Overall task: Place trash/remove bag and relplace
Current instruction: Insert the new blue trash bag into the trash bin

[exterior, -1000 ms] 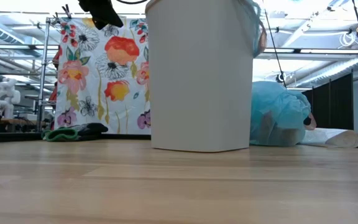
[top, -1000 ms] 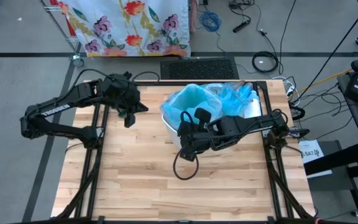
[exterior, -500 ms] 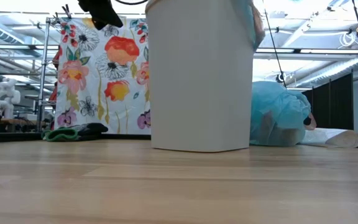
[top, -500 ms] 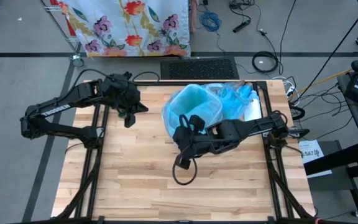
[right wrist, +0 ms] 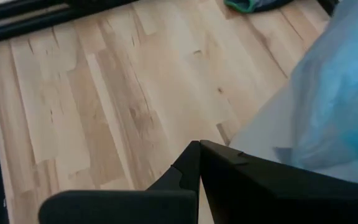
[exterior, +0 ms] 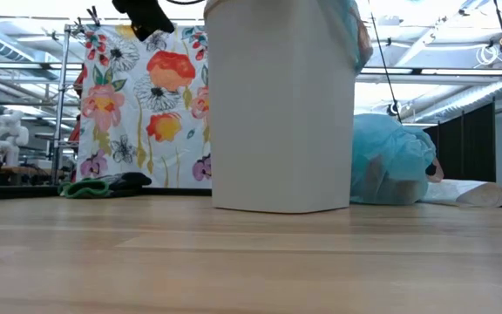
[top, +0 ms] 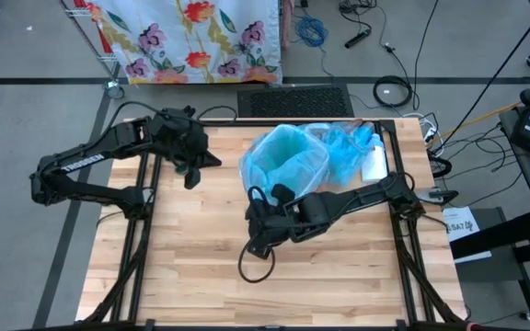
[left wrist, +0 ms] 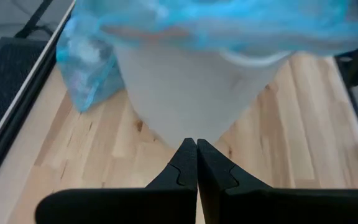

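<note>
Looking at the table, the white bin (top: 288, 170) already wears a light-blue liner (top: 283, 152), and a bunched-up blue bag (top: 348, 142) lies just to the right of it, so the swap seems mostly done. No trash wads show anywhere on the wood; whether any sit in either bag can't be told. The right gripper (top: 256, 225) hangs clenched on nothing in front of the bin, and the left gripper (top: 191, 170) waits off to its side, fingers pressed together and empty too.
</note>
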You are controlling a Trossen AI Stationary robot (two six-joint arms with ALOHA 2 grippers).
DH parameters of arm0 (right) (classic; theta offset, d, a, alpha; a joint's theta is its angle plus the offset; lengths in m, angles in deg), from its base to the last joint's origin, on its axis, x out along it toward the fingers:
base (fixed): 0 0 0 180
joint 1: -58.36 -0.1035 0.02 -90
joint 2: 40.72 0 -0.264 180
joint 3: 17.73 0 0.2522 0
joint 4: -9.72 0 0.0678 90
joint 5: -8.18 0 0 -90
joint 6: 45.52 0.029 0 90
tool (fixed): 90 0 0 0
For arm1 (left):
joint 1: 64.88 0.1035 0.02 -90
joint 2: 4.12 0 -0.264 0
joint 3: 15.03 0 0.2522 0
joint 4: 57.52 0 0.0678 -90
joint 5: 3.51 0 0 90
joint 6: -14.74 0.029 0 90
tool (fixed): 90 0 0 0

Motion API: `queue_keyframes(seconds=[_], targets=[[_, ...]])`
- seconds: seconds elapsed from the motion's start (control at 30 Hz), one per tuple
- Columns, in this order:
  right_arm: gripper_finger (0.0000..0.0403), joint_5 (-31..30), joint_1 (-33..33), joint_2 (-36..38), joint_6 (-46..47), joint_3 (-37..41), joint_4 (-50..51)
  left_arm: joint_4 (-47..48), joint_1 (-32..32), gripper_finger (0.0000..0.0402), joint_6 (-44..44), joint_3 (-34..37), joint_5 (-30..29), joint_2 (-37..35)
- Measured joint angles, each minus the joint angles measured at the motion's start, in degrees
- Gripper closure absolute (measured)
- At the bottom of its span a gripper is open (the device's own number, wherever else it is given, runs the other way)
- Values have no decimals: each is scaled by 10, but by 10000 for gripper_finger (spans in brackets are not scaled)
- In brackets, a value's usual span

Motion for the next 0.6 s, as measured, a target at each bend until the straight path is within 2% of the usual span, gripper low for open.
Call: queue_keyframes(seconds=[0.33,0.47,0.6], targets=[[403,10,-3,22,14,0,-57,-126,-3,401,0,0,68,-1],[403,14,-10,35,27,0,-63,-162,-13,401,0,0,73,-1],[403,-12,-22,59,41,0,-42,-194,-20,401,1,0,73,8]])
